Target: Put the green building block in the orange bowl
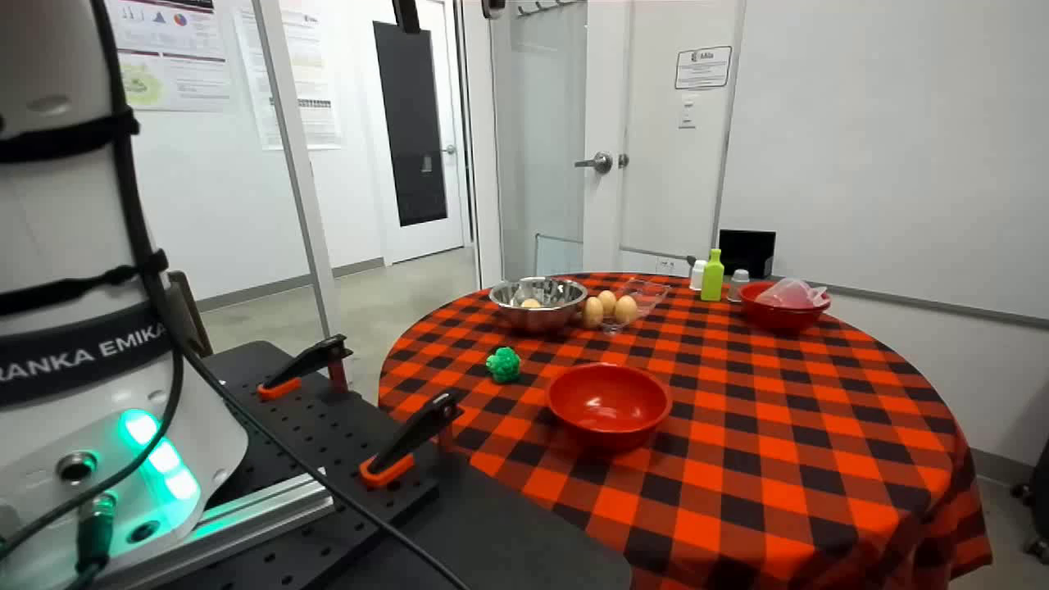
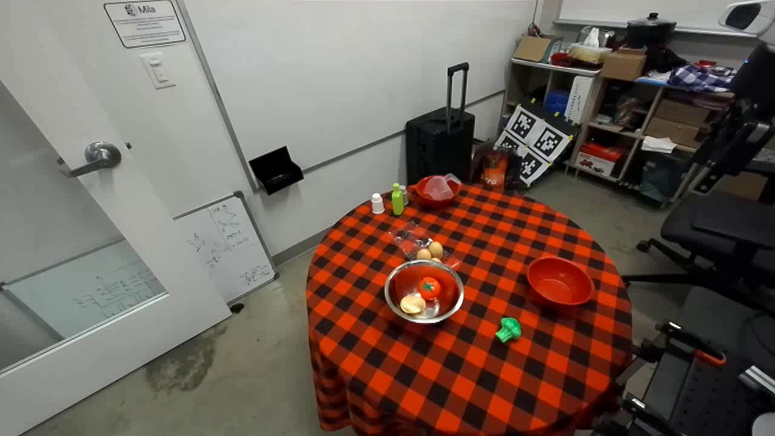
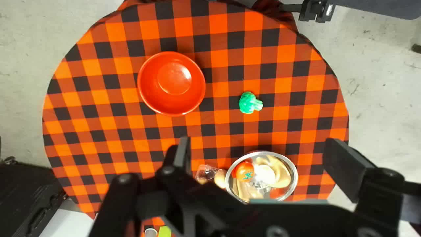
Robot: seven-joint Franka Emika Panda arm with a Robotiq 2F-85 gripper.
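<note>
The green building block [image 1: 503, 365], a small broccoli-shaped piece, lies on the checked tablecloth; it also shows in an exterior view [image 2: 508, 329] and the wrist view [image 3: 249, 102]. The orange bowl [image 1: 608, 401] stands beside it, upright, with nothing seen inside. The bowl also shows in an exterior view [image 2: 560, 280] and in the wrist view [image 3: 171, 84], to the left of the block. My gripper [image 3: 260, 144] is open and empty, high above the table, with its fingers wide apart. The block and bowl lie above the fingers in the wrist picture, untouched.
A steel bowl [image 2: 424, 320] holds a tomato [image 2: 430, 288] and a pale piece. Several eggs [image 1: 606, 303] and clear plastic packaging lie beside it. A yellow-green bottle [image 1: 711, 277] and a smaller red bowl [image 1: 783, 318] stand at the back. Black clamps [image 1: 414, 430] rise at the robot's base.
</note>
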